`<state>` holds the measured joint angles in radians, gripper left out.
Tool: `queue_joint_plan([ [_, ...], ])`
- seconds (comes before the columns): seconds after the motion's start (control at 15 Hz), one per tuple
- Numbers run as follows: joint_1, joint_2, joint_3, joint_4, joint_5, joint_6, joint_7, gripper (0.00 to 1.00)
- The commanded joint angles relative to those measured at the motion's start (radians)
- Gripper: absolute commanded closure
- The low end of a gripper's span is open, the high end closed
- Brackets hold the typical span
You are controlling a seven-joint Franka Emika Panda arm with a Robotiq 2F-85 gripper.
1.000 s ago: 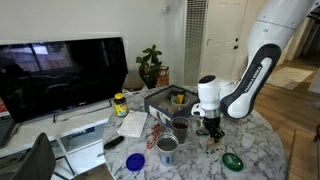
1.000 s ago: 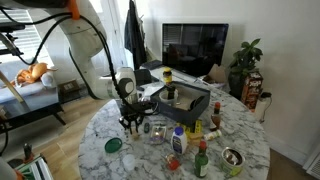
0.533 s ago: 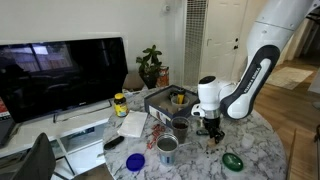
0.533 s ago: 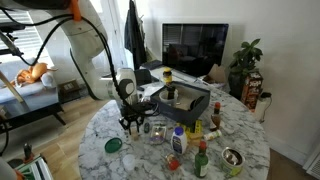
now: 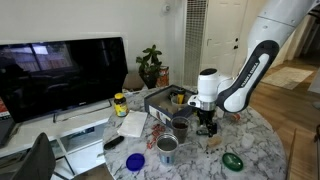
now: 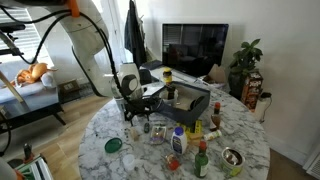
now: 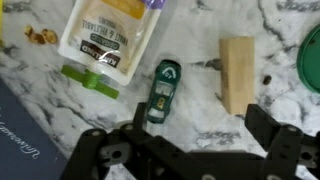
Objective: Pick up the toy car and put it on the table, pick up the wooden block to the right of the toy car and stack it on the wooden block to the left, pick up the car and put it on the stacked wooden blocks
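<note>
In an exterior view, the white arm (image 5: 245,80) is seen bent in from the right side of the frame, with the gripper (image 5: 206,127) hung low over the marble table (image 5: 262,140), right of centre. A green lid (image 5: 233,160) sits toward the lower right, a blue lid (image 5: 135,160) toward the lower left, and a TV (image 5: 60,75) fills the left. The toy car is way too small to be picked out here, and the pincer's opening can't be judged either.

In an exterior view from across the room, the gripper (image 6: 133,115) is found left of centre, low over the table (image 6: 92,133), with the green lid (image 6: 113,145) just below it in the frame. The car can be made out here: a small dark shape just right of the wooden block.

The wrist view is where it's all settled. The toy car (image 7: 162,90), dark green, is laid flat on the table (image 7: 200,45) in the middle of the frame. The wooden block (image 7: 238,72) is lying to its right, clearly apart from it. A pouch with a yellowish label (image 7: 100,35) is lying at the upper left, its green cap close to the car. The green lid (image 7: 312,55) is cut off at the right edge. The gripper (image 7: 200,125) is spread wide along the bottom edge, with nothing held between the fingers (image 7: 265,125).
</note>
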<state>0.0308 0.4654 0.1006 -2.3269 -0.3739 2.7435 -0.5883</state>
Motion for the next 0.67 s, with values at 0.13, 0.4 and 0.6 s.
queue_joint_plan([
  [0.13, -0.067, 0.042, 0.006, 0.037, 0.048, 0.044, 0.014, 0.00],
  [0.4, -0.124, 0.084, 0.047, 0.056, 0.106, 0.065, -0.019, 0.00],
  [0.6, -0.153, 0.114, 0.080, 0.072, 0.140, 0.071, -0.043, 0.17],
])
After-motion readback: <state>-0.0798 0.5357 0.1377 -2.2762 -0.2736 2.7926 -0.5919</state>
